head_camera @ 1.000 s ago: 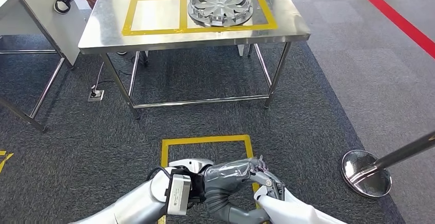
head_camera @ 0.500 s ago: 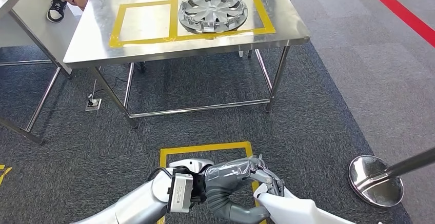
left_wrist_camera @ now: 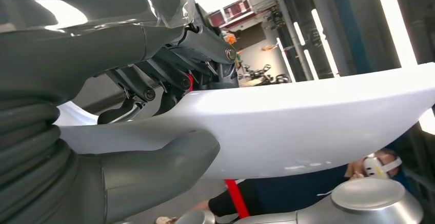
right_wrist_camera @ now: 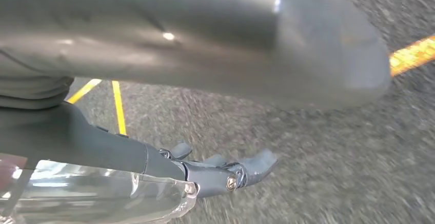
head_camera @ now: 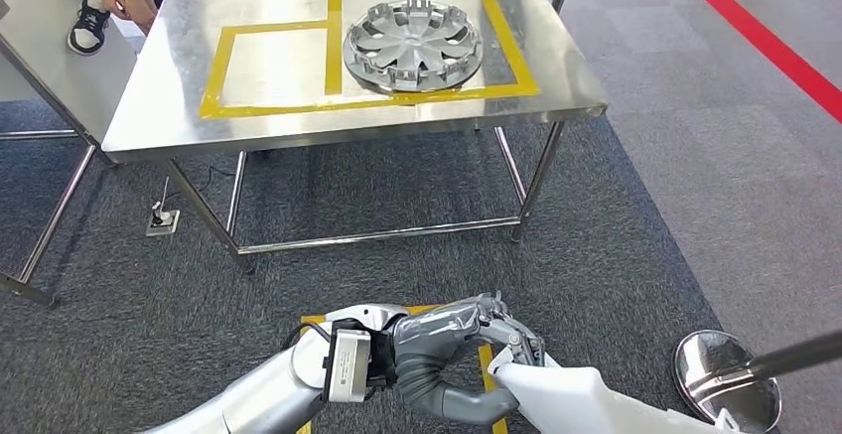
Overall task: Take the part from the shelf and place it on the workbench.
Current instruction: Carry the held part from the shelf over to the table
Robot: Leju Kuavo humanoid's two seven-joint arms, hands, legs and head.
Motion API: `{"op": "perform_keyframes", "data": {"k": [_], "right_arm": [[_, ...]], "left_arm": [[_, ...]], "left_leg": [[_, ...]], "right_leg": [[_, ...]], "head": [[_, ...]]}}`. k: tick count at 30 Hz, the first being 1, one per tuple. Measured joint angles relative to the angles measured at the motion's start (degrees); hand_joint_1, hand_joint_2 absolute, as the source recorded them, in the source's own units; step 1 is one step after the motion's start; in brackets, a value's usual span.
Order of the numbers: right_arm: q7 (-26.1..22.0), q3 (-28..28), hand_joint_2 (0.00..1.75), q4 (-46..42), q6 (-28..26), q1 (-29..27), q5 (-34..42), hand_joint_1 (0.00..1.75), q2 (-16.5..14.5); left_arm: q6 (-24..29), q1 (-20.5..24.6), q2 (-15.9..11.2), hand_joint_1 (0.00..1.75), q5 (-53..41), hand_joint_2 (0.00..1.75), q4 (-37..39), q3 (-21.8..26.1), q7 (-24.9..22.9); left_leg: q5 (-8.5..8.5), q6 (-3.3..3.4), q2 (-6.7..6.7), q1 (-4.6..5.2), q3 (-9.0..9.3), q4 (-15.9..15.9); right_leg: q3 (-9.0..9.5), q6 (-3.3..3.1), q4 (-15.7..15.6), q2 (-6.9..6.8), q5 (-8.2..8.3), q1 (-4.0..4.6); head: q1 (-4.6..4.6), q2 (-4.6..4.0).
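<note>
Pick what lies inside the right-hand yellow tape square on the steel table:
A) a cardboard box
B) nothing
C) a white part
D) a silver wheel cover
D: in the head view a silver wheel cover lies flat inside the right-hand tape square on the steel table, while the left hand holds the white part low in front of the robot.

The part (head_camera: pixel 586 404) is a smooth, glossy white moulded panel with a curved, tapering edge, low at about 5 o'clock in the head view above the dark carpet. The steel workbench (head_camera: pixel 179 126) stands well apart at 12 o'clock, its top marked with two yellow-taped squares.
</note>
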State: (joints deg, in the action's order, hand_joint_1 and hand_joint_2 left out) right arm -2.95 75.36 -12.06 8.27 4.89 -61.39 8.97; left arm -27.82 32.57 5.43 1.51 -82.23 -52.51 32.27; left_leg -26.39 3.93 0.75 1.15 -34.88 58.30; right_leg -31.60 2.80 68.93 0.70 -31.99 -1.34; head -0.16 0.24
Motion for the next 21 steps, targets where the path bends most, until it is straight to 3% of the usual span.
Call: {"op": "perform_keyframes", "data": {"k": [2,3,4,5,6,7,9,10,11,13,15,17,18,19,20,21], "right_arm": [[0.0,-0.05,0.0,-0.01,-0.19,-0.11,-0.15,0.0,0.1],[0.04,-0.11,0.0,-0.01,-0.23,-0.26,-0.35,0.0,0.13],[0.2,-0.2,0.0,-0.01,-0.3,-0.4,-0.64,0.0,0.15],[0.49,-0.33,0.0,-0.01,-0.36,-0.51,-0.98,0.0,0.21],[0.82,-0.47,0.0,-0.01,-0.4,-0.65,-1.32,0.0,0.29],[1.16,-0.62,0.0,-0.01,-0.45,-0.84,-1.65,0.0,0.34],[1.62,-0.97,0.0,-0.01,-0.61,-1.17,-2.16,0.0,0.36],[1.75,-1.21,0.0,-0.01,-0.72,-1.21,-2.37,0.0,0.31],[1.83,-1.44,0.0,-0.01,-0.84,-1.11,-2.5,0.0,0.3],[1.85,-1.74,0.0,-0.02,-0.98,-0.92,-2.65,0.0,0.35],[1.85,-1.8,0.0,-0.04,-1.04,-0.85,-2.72,0.0,0.46],[1.85,-1.84,0.0,-0.05,-1.05,-0.86,-2.73,0.0,0.49],[1.85,-1.87,0.0,-0.05,-1.04,-0.87,-2.74,0.0,0.49],[1.87,-1.94,0.0,-0.05,-0.97,-0.87,-2.75,0.0,0.48],[1.91,-2.04,0.0,-0.05,-0.85,-0.86,-2.83,0.0,0.48],[1.99,-2.17,0.0,-0.05,-0.71,-0.86,-2.97,0.0,0.47]], "left_arm": [[0.12,-0.32,-0.02,1.75,-0.23,1.75,0.1,0.1,0.14],[0.14,-0.53,-0.06,1.75,-0.31,1.75,0.17,0.14,0.25],[0.15,-0.72,-0.08,1.75,-0.32,1.75,0.23,0.18,0.38],[0.15,-0.85,-0.09,1.75,-0.33,1.75,0.27,0.21,0.51],[0.15,-0.93,-0.1,1.75,-0.34,1.75,0.29,0.24,0.62],[0.15,-0.97,-0.12,1.75,-0.35,1.75,0.33,0.26,0.68],[0.15,-1.06,-0.17,1.75,-0.41,1.75,0.38,0.36,0.74],[0.15,-1.08,-0.18,1.75,-0.44,1.75,0.37,0.46,0.76],[0.15,-1.07,-0.15,1.75,-0.45,1.75,0.31,0.61,0.78],[0.15,-0.98,-0.1,1.75,-0.43,1.75,0.21,0.89,0.8],[0.15,-0.96,-0.13,1.75,-0.4,1.75,0.19,1.06,0.8],[0.15,-1.07,-0.27,1.75,-0.41,1.75,0.21,1.11,0.8],[0.15,-1.15,-0.37,1.75,-0.41,1.75,0.22,1.11,0.8],[0.15,-1.21,-0.47,1.75,-0.42,1.75,0.22,1.11,0.8],[0.15,-1.24,-0.54,1.75,-0.42,1.75,0.22,1.13,0.8],[0.15,-1.24,-0.58,1.75,-0.41,1.75,0.21,1.14,0.8]], "left_leg": [[-1.28,0.15,0.05,-0.03,1.2,-0.04],[-2.02,0.16,0.1,-0.03,1.99,-0.04],[-2.8,0.11,0.18,-0.04,2.91,-0.04],[-3.63,-0.02,0.31,-0.06,3.96,-0.04],[-4.48,-0.2,0.43,-0.1,4.99,-0.04],[-5.35,-0.45,0.61,-0.05,5.98,0.04],[-6.87,-1.09,1.02,0.07,7.07,-0.06],[-7.27,-1.38,1.19,0.15,7.4,0.01],[-7.31,-1.63,1.28,0.16,7.31,0.28],[-6.2,-2.15,0.91,0.14,5.86,3.54],[-5.99,-2.83,0.15,-0.05,1.38,10.13],[-8.91,-3.33,-0.26,-0.34,-3.9,15.97],[-10.47,-3.43,-0.32,-0.42,-5.8,17.14],[-11.1,-3.41,-0.37,-0.45,-6.88,16.77],[-10.27,-3.23,-0.46,-0.43,-7.08,14.71],[-8.02,-2.89,-0.78,-0.33,-6.6,11.43]], "right_leg": [[-4.97,0.38,5.26,-0.05,-3.38,-0.01],[-6.69,0.58,5.95,-0.07,-5.37,-0.02],[-7.7,0.73,5.14,-0.1,-6.5,-0.05],[-8.02,0.86,2.86,-0.12,-6.02,-0.1],[-7.84,0.98,-0.49,-0.08,-3.56,-0.21],[-7.47,1.04,-3.91,-0.02,0.43,-0.31],[-6.54,0.32,-8.06,0.0,6.3,-0.24],[-6.23,-0.22,-8.56,-0.11,7.36,-0.13],[-5.77,-0.84,-8.55,-0.23,6.91,-0.1],[-4.78,-1.58,-8.84,-0.5,6.29,-0.24],[-3.45,-2.15,-9.16,-0.82,5.25,-0.35],[-2.11,-2.35,-9.25,-1.17,4.0,-0.38],[-1.37,-2.35,-9.25,-1.34,3.34,-0.38],[-0.54,-2.33,-9.26,-1.51,2.65,-0.36],[0.41,-2.28,-9.27,-1.71,1.92,-0.33],[1.38,-2.22,-9.3,-1.97,1.16,-0.27]], "head": [[0.02,0.0],[0.02,0.0],[0.03,0.0],[0.03,0.0],[0.04,0.0],[0.05,0.0],[0.03,0.0],[0.03,0.0],[-0.04,0.0],[-0.13,0.0],[-0.26,0.0],[-0.36,0.0],[-0.37,0.0],[-0.37,0.0],[-0.38,0.0],[-0.37,0.0]]}}
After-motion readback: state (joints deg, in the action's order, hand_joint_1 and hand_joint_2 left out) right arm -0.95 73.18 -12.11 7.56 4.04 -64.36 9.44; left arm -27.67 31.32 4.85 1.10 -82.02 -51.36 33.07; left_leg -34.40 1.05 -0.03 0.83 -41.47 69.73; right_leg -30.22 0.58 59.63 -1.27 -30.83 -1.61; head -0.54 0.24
